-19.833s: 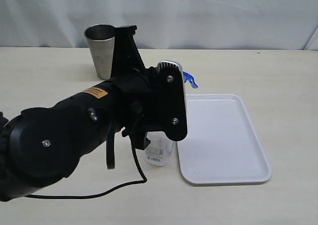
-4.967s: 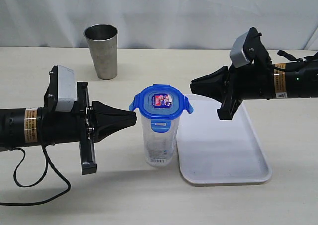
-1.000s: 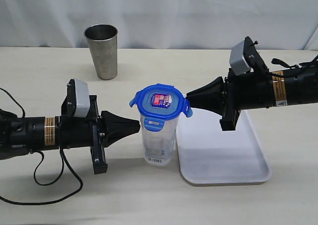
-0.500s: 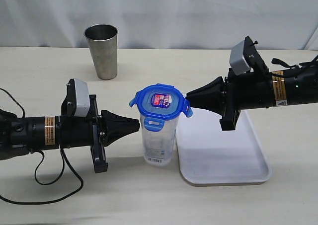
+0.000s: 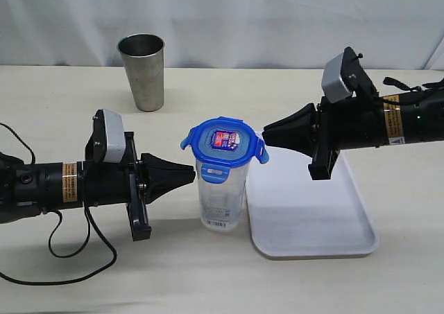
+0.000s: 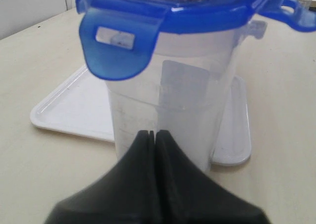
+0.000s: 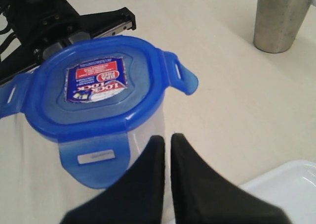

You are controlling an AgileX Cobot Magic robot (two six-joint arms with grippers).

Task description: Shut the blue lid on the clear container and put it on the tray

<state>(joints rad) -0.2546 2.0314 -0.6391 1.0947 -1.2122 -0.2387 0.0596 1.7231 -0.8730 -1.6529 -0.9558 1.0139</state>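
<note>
Pale cloth hangs behind a cream table, and both arms lie low over it, pointing inward at each other. On the left, the left gripper has its black fingers pressed flat together, holding nothing. Its tip sits just beside the wall of the clear container, a little below the rim; from where I stand I cannot tell whether it actually touches. Farther back, well apart from everything else, a steel cup stands upright.

The container stands upright on the table in the middle, just left of the tray and not on it. The blue lid sits on top of it. Its near flap hangs down over the wall, while the two side flaps stick out to either side.

The white tray lies flat to the right. Over its far left corner comes the right gripper, fingers drawn together with only a thin line between them, gripping nothing. Its tip is just beside the lid's right-hand flap.
</note>
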